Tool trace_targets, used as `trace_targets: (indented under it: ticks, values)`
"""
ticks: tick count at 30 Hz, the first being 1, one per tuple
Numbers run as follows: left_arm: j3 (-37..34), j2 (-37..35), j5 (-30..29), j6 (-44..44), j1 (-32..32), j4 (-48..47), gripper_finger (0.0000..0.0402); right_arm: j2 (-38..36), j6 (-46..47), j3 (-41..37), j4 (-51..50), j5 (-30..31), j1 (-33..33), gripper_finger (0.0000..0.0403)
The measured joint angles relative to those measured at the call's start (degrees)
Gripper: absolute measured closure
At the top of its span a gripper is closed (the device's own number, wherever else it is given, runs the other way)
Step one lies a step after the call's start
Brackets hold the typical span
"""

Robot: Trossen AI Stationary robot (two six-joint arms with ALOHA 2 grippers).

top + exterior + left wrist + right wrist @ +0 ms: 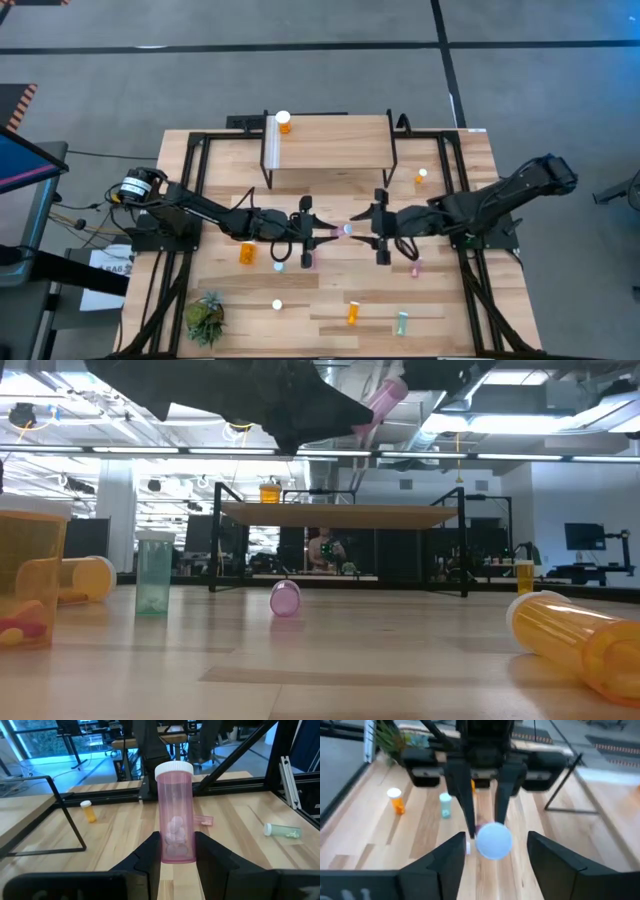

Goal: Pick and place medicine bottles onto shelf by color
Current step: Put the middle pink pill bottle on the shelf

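Pink bottle [174, 815] mid-table, between both claws

You get even, bright overhead light on the tabletop [330, 200], with soft shadows under the shelf [330, 145]. Ceiling strips glare above the shelf in the low view. The right wrist view is blurred, its white cap [493, 840] smeared.

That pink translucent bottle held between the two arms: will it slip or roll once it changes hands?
The pink translucent bottle with the white cap looks smooth-walled, so it may slip in the left gripper, whose fingers pinch only its base. It looks partly filled, probably light. Being round, it would likely roll if dropped on the wooden table.
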Motion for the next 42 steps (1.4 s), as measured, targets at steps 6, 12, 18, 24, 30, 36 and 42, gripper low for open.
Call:
trace_targets:
  ticks: [6, 12, 18, 24, 30, 36, 42]
  values:
    - [0.0, 0.0, 0.0, 0.0, 0.0, -0.5, 0.0315, 0.8, 0.5, 0.0, 0.1, 0.0, 0.0, 0.0138]
    - [0.0, 0.0, 0.0, -0.2, 0.0, -0.5, 0.0315, 0.9, 0.6, 0.0, 0.3, 0.0, 0.0, 0.0138]
    - [0.0, 0.0, 0.0, -0.8, 0.0, -0.3, 0.0315, 1.2, 2.0, 0.0, 0.4, -0.1, -0.3, 0.0138]
    - [0.0, 0.0, 0.0, -1.0, 0.0, 1.5, 0.0315, 1.2, 2.2, 0.0, 0.7, -0.1, -0.4, 0.0138]
    - [0.0, 0.0, 0.0, -1.5, 0.0, 2.4, 0.0315, 1.2, 2.1, 0.0, 0.7, -0.1, -0.4, 0.0138]
    - [0.0, 0.0, 0.0, -1.7, 0.0, 2.3, 0.0315, 1.2, 2.1, 0.0, 0.9, -0.1, -0.4, 0.0138]
    - [0.0, 0.0, 0.0, -1.7, 0.0, 2.0, 0.0315, 1.2, 2.0, 0.0, 1.1, -0.1, -0.4, 0.0138]
